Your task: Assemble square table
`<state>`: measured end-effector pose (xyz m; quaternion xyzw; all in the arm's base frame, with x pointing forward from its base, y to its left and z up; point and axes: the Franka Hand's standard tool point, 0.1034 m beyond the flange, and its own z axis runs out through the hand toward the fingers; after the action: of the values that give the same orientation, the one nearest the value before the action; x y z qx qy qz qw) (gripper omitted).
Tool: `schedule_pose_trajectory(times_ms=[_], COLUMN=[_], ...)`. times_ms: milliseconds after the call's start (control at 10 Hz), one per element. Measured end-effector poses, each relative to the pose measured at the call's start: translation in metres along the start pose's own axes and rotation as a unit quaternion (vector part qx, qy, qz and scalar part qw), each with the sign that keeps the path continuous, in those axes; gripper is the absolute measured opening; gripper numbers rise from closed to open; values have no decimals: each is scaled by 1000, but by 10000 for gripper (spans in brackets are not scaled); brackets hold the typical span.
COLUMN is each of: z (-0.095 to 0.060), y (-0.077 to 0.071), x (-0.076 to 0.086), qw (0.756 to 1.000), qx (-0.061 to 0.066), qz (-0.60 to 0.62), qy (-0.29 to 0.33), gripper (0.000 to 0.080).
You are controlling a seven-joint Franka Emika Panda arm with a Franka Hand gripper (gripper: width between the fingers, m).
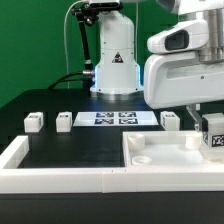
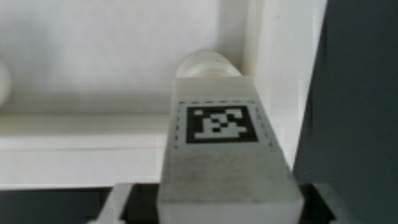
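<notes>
The exterior view looks wide, the wrist view close, sharing one leg (image 2: 222,140).

Black table (image 1: 70,150): slab (image 1: 160,150) lies under my gripper (image 1: 208,128), one leg (image 1: 170,120) held in it. Marker board (image 1: 117,119) farther off; second leg (image 1: 65,120) and third leg (image 1: 35,122) to its left. White rail (image 1: 20,155) at the edge.

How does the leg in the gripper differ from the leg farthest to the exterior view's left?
The gripped leg is clamped in the gripper; the far-left leg stands free. The gripped leg is over the white square tabletop; the far-left leg rests on the black table. Both are small and white.
</notes>
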<state>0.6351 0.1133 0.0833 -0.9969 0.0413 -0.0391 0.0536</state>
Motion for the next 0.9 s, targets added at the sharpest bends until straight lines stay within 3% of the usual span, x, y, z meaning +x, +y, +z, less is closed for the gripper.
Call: schedule_pose_trajectory(times_ms=[300,600,900], z=[-1,-1,1], y=[3,5,2], x=[-2,-5,-11], qw=[991,964,900], qx=[0,0,-6], qz=[133,265,435], qy=[16,14,8], gripper=[291,292,293])
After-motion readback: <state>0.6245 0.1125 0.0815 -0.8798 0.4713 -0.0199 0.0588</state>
